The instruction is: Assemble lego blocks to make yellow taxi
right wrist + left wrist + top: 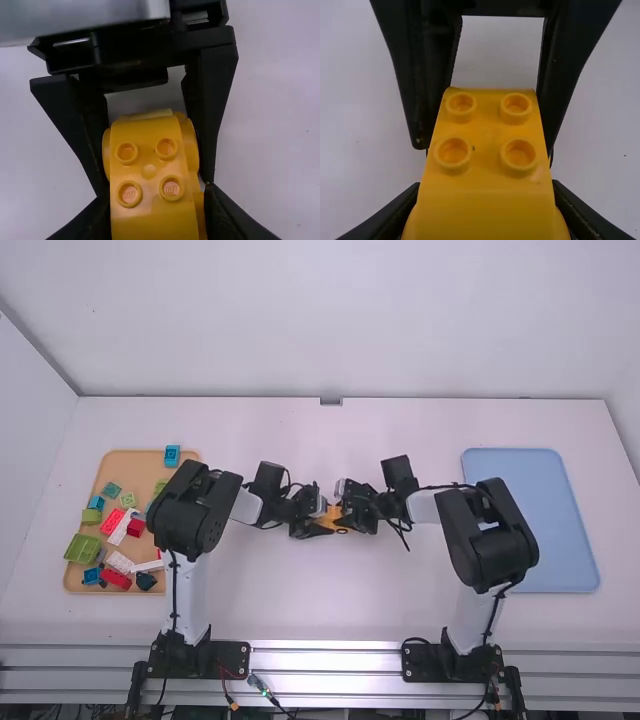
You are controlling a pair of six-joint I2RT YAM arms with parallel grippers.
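Observation:
Near the middle of the table in the high view, my left gripper and my right gripper face each other at one yellow block assembly. The left wrist view has the yellow piece, with four studs showing, between the fingers of my left gripper, while the other gripper is at its far end. In the right wrist view, my right gripper is opening around the yellow assembly, which has rounded yellow parts on its sides. The fingers hide some of its flanks.
On the table's left a wooden tray holds several loose blocks in green, blue, red, pink and white, partly under the left arm. A blue tray lies at the right, beside the right arm.

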